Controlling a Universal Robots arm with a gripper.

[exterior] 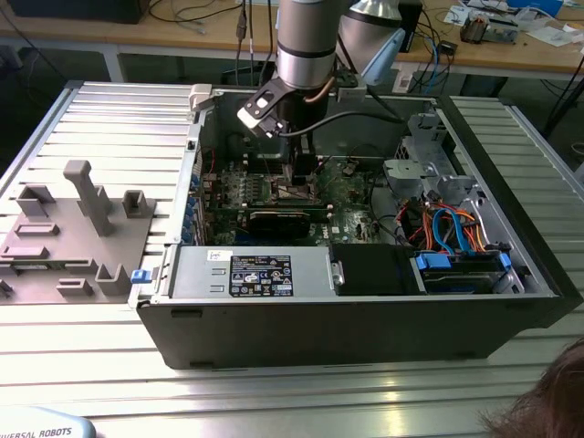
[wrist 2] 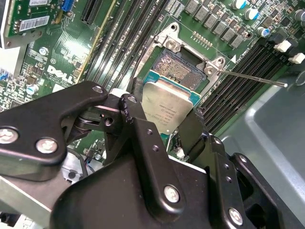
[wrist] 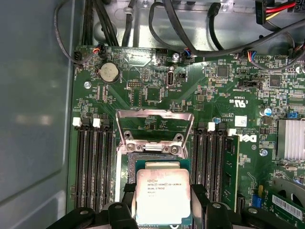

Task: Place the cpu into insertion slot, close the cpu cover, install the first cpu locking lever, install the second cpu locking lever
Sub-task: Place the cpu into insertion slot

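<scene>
In both wrist views my gripper (wrist: 163, 202) (wrist 2: 164, 114) is shut on the cpu (wrist: 162, 193) (wrist 2: 167, 110), a flat silver-grey square pinched at two opposite edges by black fingers (wrist: 127, 202). The chip hangs over the near half of the insertion slot (wrist: 129, 164) (wrist 2: 178, 64), whose dark gold-tinged centre shows beyond it; I cannot tell whether they touch. The cpu cover (wrist: 155, 113) stands flipped open past the socket. A thin metal locking lever (wrist 2: 252, 78) sticks out sideways from the socket. In the exterior view the gripper (exterior: 301, 173) reaches down into the open computer case (exterior: 365, 319).
Long black memory slots (wrist: 93, 167) flank the socket on both sides. Black cables (wrist: 190, 28) run along the board's far edge. In the exterior view a drive cage with blue and orange cables (exterior: 452, 233) is on the right, a grey fixture tray (exterior: 73, 237) on the left, and a person's hair (exterior: 547, 401) at the corner.
</scene>
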